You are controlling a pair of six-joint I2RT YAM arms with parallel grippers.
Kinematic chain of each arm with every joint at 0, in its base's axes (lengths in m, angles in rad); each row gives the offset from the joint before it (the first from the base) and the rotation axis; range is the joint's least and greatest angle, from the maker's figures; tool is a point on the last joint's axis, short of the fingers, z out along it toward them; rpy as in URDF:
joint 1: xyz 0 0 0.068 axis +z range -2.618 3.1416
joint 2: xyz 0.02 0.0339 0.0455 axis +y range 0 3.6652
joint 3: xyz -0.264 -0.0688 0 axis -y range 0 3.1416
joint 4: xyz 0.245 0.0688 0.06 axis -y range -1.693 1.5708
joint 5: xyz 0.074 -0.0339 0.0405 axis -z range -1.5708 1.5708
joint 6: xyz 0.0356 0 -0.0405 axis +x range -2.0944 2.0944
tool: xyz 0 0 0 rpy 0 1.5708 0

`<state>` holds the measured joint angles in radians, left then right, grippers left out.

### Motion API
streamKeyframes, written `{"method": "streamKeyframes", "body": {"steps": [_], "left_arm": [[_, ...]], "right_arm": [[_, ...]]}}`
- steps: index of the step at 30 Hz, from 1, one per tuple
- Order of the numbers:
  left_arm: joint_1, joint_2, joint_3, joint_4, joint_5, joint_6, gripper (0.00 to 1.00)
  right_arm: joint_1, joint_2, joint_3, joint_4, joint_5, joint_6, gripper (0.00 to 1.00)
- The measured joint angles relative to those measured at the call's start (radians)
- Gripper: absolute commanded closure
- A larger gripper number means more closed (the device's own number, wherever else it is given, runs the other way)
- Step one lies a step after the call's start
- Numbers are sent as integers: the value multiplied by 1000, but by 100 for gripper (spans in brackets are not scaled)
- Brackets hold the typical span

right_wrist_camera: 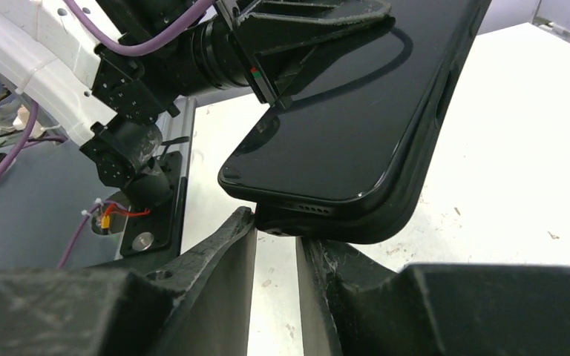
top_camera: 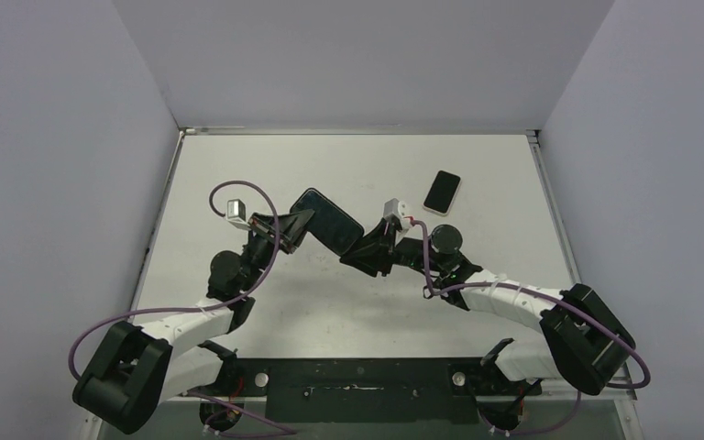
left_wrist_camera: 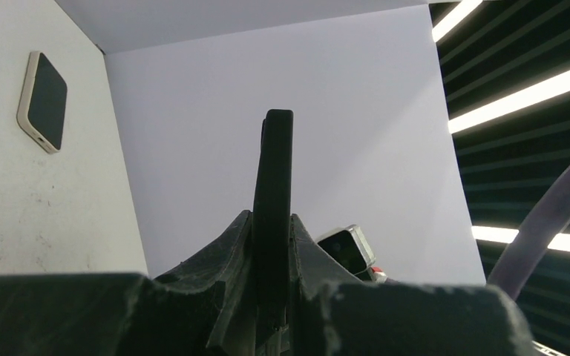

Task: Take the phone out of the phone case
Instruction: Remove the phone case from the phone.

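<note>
Left gripper is clamped on the cased phone, held raised off the worktop near the middle. The phone sits only partly in the case, with a corner already out at the port end.

Right gripper is narrow, its tips at the case's lower corner by the port end. You cannot tell whether it pinches the rim or only touches it.

A second phone lies flat further back on the right, apart from both arms.

Risks for you:
- If the right tips catch phone and case together, pulling separates nothing and may wrench the lot out of the left grip.
- The left fingers span both faces, so they may pin the phone in its case.
- The glass is slick and the tips could skid off.
- If the phone pops free suddenly with nothing under it, it falls to the worktop.
</note>
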<state>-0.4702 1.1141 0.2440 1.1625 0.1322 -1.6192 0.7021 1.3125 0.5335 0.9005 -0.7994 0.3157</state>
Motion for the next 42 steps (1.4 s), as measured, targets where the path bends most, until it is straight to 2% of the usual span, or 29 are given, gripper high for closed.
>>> {"method": "streamKeyframes", "body": {"steps": [6,11,18,26,42], "left_arm": [[15,31,17,34,60,54,100],[16,62,15,107,90,88,100],[13,18,-8,109,88,190,100],[13,-35,-12,45,44,300,100],[13,-24,-12,38,46,318,100]], "right_arm": [[-16,-21,0,-60,21,68,55],[-32,-53,-15,-80,73,193,35],[-49,-142,-51,-115,129,316,20],[-45,-336,-58,-195,243,414,20],[-40,-251,-58,-207,244,547,26]]}}
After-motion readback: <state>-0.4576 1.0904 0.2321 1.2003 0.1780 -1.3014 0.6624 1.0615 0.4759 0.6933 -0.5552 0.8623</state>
